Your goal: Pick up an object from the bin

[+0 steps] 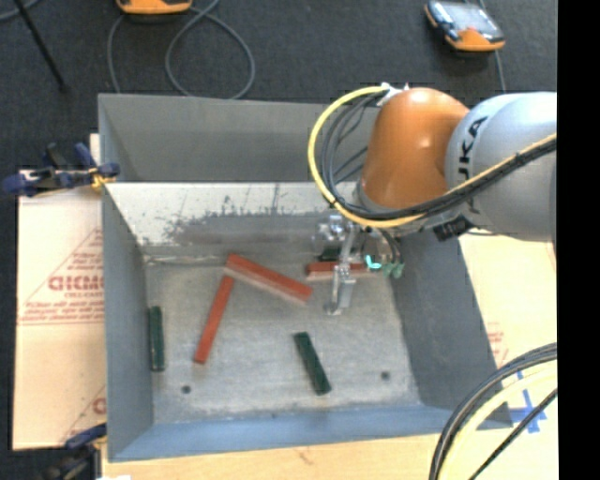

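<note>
Dark floor [281, 42] is stretching across the top, matte and speckled. Thin black cable [168, 56] is looping over it, centre-L. Orange-black device [153, 5] is sitting at top edge L, second orange-black device [464, 23] top R. Light is falling bright, even.

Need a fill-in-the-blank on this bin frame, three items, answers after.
1. One green stick lies by the bin wall on the view's ___.
2. With the second green stick, that makes ___ green ones in all.
3. The long stick ending beside the gripper is ___.
Missing words: left; two; red.
</note>
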Tool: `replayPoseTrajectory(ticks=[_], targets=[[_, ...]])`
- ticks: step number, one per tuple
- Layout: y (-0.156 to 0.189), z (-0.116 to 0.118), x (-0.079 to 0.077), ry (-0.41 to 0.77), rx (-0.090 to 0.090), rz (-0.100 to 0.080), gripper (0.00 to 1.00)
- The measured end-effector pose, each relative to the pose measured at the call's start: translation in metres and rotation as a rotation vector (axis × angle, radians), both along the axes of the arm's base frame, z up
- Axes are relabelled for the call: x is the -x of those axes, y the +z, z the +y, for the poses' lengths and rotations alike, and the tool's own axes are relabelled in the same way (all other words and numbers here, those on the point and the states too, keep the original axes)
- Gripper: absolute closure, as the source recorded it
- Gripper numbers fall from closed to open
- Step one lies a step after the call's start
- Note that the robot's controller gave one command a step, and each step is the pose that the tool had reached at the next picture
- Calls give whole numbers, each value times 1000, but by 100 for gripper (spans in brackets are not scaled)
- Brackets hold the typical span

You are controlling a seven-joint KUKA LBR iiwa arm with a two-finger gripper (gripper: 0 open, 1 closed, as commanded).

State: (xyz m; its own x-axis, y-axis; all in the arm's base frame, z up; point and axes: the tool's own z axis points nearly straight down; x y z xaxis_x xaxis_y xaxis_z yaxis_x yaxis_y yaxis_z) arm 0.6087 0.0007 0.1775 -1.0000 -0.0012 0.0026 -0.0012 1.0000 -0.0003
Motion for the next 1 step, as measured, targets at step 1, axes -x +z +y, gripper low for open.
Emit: replayPoseTrajectory(ticks=[1], targets=[[-26,29,-36,75,0,-8,0]])
